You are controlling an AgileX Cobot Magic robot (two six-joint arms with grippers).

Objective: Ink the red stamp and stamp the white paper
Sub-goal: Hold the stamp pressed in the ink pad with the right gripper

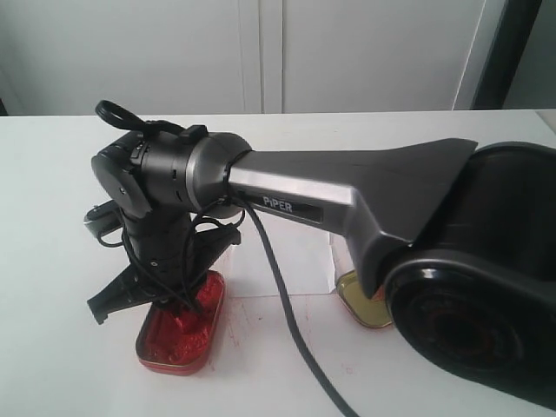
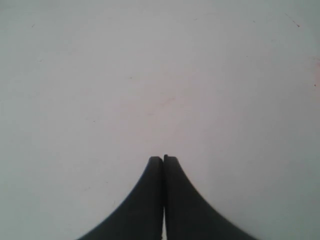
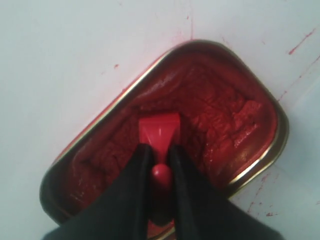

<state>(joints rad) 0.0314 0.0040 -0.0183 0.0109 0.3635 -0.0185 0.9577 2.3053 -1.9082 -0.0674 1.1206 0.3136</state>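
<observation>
the only readable text is "piper", in pale letters on the right arm [image 1: 347,187].

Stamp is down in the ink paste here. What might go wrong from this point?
1. The right gripper pinches the red stamp only by its narrow handle; sticky paste in the ink tin may tilt it or pull it loose on the lift.
2. The paste is lumpy, so the face may load unevenly and print blotchy.
3. The arm's cable hangs in front of the white paper and might drag it.
</observation>
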